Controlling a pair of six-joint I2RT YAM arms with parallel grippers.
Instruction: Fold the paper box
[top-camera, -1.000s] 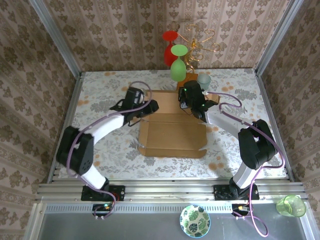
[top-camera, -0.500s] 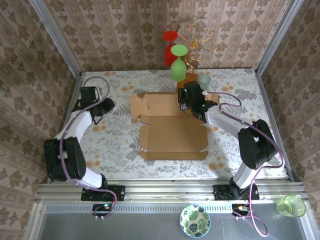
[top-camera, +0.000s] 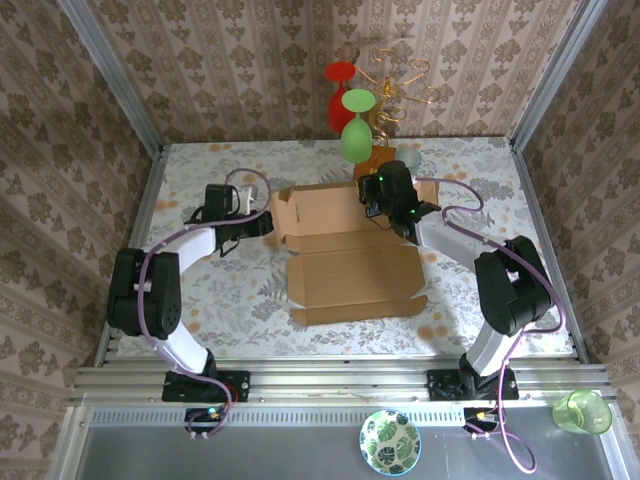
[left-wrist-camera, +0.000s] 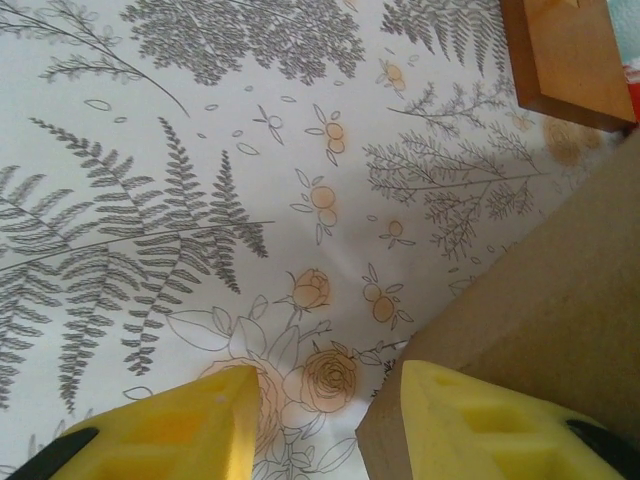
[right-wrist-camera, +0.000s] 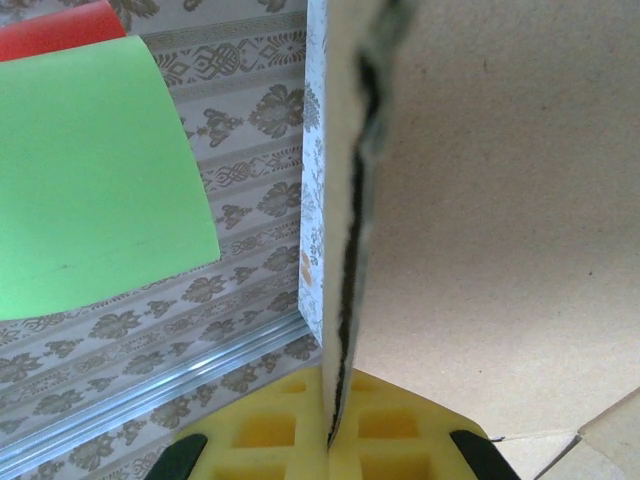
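The paper box (top-camera: 355, 280) sits just in front of the gold wire rack (top-camera: 374, 159), slightly to its left. It is plain brown cardboard, creased into panels. The large panel farthest from the rack lies flat, with a narrow flap along its outer edge. The panel nearest the rack is tipped up, with small flaps at its left end. The right gripper (right-wrist-camera: 335, 440) is pinched on that raised panel's edge. The left gripper (left-wrist-camera: 325, 400), left of the rack, has its fingers apart at the box's left flap.

Plain brown paper box (top-camera: 355, 275) — white fern-and-flower tablecloth (top-camera: 240, 295), green glass (top-camera: 356, 135).
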